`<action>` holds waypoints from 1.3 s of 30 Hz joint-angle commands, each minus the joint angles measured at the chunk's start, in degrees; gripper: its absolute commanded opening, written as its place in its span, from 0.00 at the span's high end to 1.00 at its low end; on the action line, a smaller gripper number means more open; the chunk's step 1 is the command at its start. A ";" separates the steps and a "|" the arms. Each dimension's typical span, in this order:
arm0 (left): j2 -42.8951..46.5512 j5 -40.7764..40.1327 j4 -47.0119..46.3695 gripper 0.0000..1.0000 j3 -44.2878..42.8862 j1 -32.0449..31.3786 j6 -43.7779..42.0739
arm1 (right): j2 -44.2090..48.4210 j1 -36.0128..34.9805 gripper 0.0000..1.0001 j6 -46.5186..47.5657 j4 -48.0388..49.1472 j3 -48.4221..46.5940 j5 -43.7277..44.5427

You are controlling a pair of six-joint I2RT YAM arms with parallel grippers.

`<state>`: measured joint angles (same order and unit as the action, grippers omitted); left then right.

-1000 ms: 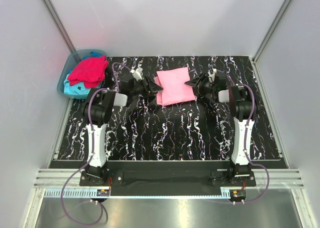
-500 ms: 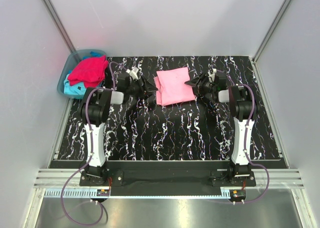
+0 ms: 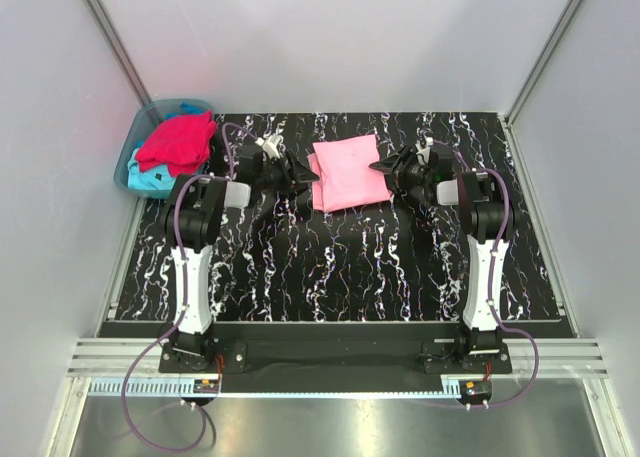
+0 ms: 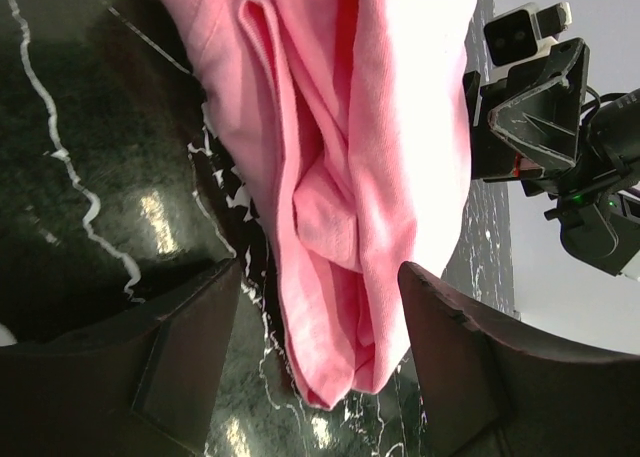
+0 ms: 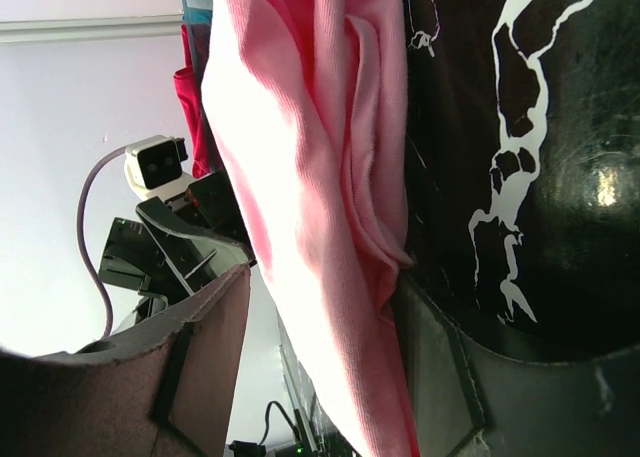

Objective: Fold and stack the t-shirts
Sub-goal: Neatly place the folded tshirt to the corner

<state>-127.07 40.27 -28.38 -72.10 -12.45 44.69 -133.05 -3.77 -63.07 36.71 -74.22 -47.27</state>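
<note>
**Two robot arms flank a folded pink tee on a marbled tabletop**

A black tabletop [image 3: 350, 267] veined with white carries a folded pink t-shirt [image 3: 348, 172], which lies flat in a rough rectangle near the far edge, about midway across.

The left arm [image 3: 195, 247] reaches in from the tee's left side and the right arm [image 3: 485, 247] from its right, so the two face each other across the cloth.

Well to the left of the pink t-shirt, off the tabletop's far left corner, sits a translucent blue-green tub [image 3: 128, 159]. A crimson red t-shirt [image 3: 178, 142] is heaped on top in it, with a turquoise t-shirt [image 3: 150, 180] showing beneath at the near side.

The left fingers [image 3: 305, 174] stand spread wide at the tee's left edge. From the left wrist, the two dark fingers [image 4: 190, 357] sit on either side of the near corner of the layered pink cloth [image 4: 400, 127] with a gap to each, gripping nothing.

The right fingers [image 3: 385, 167] are likewise parted at the tee's right edge. From the right wrist, the fold of pink cloth [image 5: 300, 127] runs between the fingers [image 5: 440, 377], close against one of them and clear of the other, unclamped. Beyond the tee, each wrist view shows the opposite arm's small camera.
</note>
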 commanded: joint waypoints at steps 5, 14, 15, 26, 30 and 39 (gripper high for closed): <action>-2.83 -0.02 -1.15 0.28 -3.40 -1.26 1.02 | -0.71 -0.80 0.34 -0.30 1.88 -1.19 -1.16; -4.15 -0.10 -0.62 0.29 -5.42 -2.05 1.46 | -3.26 -2.03 0.35 0.14 0.29 -4.00 -0.63; -4.16 -0.19 -0.54 0.29 -5.69 -2.23 1.63 | -3.70 -2.12 0.35 0.14 0.12 -4.18 -0.55; -5.03 -0.72 3.85 0.33 -8.67 -3.37 1.55 | -3.44 -2.82 0.38 1.28 -2.25 -4.89 -0.20; -4.95 -1.69 8.16 0.45 -10.17 -3.90 0.49 | -2.39 -2.82 0.57 1.90 -3.48 -4.62 -0.02; -6.09 -6.34 27.22 0.94 -19.83 -6.01 -4.25 | 0.50 -2.73 1.00 3.64 -5.33 -3.13 2.25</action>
<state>-132.22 36.53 -9.45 -87.02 -16.95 43.09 -135.92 -5.69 -61.54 32.62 -77.89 -46.68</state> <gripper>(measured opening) 0.116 0.034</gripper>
